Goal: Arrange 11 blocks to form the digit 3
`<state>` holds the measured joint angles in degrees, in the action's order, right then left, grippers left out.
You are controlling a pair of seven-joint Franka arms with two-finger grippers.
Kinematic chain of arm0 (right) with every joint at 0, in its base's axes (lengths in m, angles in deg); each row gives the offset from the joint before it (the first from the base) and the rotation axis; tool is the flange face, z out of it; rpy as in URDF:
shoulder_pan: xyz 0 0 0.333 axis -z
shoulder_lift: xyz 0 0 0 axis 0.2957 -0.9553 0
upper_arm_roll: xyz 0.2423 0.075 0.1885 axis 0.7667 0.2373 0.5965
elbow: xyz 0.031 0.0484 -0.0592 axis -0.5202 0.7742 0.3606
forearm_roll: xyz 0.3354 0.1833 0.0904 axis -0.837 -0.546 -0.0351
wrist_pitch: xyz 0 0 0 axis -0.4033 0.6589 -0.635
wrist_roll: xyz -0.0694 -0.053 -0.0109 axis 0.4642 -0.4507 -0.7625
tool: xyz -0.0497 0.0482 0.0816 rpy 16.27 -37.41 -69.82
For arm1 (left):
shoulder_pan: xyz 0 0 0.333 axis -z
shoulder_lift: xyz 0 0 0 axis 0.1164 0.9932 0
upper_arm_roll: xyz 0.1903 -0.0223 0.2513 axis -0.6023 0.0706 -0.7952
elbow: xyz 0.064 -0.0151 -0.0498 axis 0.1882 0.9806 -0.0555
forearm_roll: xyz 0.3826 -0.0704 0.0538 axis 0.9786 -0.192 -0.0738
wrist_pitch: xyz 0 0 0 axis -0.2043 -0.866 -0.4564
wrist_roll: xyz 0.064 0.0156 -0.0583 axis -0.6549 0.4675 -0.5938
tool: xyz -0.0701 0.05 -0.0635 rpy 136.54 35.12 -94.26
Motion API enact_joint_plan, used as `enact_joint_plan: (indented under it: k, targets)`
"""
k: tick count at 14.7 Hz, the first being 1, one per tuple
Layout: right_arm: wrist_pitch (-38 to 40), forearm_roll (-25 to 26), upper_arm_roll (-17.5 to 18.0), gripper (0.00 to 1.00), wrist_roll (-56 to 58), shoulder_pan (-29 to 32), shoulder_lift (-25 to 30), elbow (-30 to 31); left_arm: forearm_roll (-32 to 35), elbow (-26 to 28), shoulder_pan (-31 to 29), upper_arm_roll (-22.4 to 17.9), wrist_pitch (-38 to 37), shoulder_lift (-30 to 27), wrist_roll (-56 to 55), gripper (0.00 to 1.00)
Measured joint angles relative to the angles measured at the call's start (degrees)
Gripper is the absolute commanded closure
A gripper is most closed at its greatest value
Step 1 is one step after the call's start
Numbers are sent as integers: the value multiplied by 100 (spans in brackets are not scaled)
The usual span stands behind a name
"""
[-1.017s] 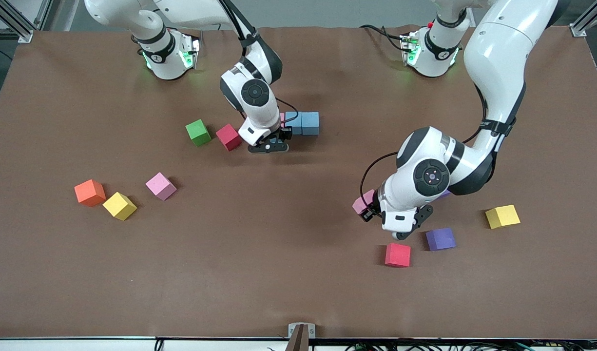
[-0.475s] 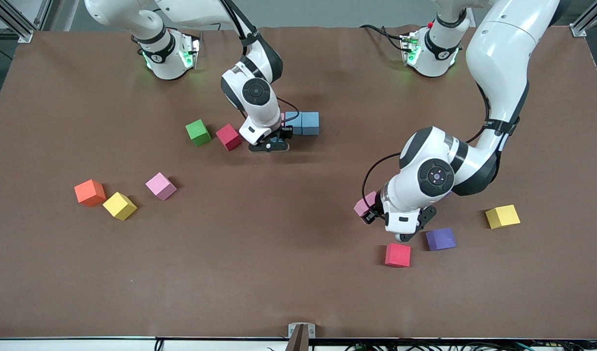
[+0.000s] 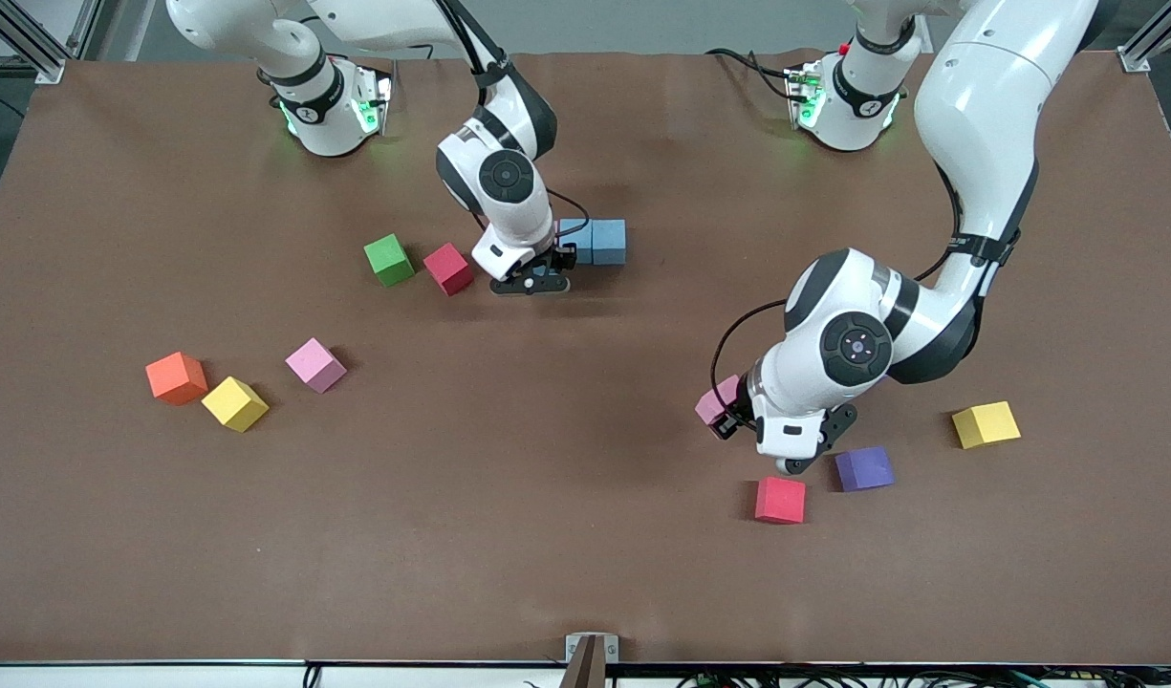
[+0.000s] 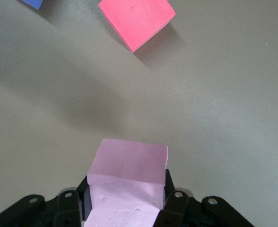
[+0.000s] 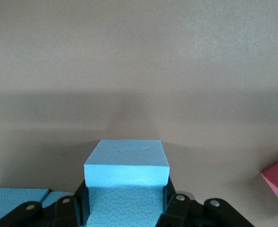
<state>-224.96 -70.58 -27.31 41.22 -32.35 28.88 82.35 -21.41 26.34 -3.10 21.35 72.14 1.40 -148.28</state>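
Left claw [image 4: 127, 208] pinches pink cube [image 4: 128, 182]; right claw [image 5: 127, 208] (low) pinches blue cube [image 5: 127, 177].

Both arms: glossy white shells with black joint bands and round black wrist caps. Black cables run along the forearms. Bases show green lights. Black fingers [image 4: 174, 201] carry visible screws.
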Motion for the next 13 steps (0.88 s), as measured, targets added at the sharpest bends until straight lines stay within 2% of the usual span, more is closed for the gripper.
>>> enact_joint_plan:
  k: [13]
  targets:
    - [-1,131,3,64,-11,-24,4,4,0,0,-2,-2,-1,0,5,81]
